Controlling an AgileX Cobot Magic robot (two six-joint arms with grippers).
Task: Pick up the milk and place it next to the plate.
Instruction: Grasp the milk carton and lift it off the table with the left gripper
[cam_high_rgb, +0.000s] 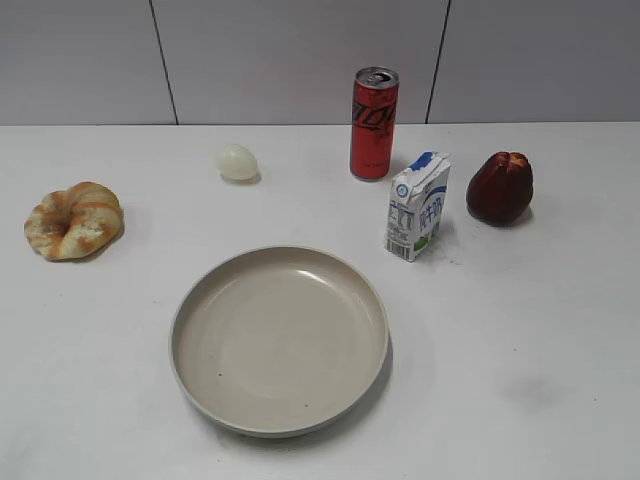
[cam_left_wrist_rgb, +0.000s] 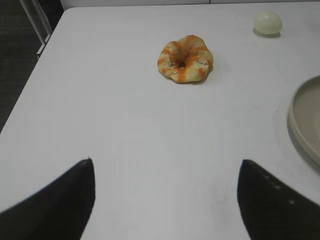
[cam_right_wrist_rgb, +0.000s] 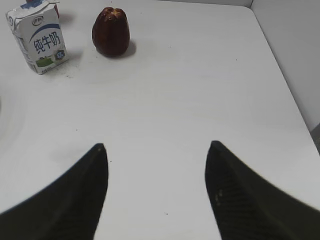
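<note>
The milk (cam_high_rgb: 418, 205) is a small white carton with a blue top. It stands upright on the white table, just right of and behind the plate (cam_high_rgb: 278, 338), a large beige dish at the front middle. The milk also shows in the right wrist view (cam_right_wrist_rgb: 39, 42) at the top left. The plate's rim shows at the right edge of the left wrist view (cam_left_wrist_rgb: 305, 125). My right gripper (cam_right_wrist_rgb: 157, 147) is open and empty, well short of the milk. My left gripper (cam_left_wrist_rgb: 166, 162) is open and empty over bare table. Neither gripper shows in the exterior view.
A tall red soda can (cam_high_rgb: 374, 123) stands behind the milk. A dark red fruit (cam_high_rgb: 500, 187) sits to its right, also in the right wrist view (cam_right_wrist_rgb: 111, 31). A pale egg (cam_high_rgb: 238, 162) and a bread ring (cam_high_rgb: 74, 220) lie at the left. The table's right edge (cam_right_wrist_rgb: 300, 115) is near.
</note>
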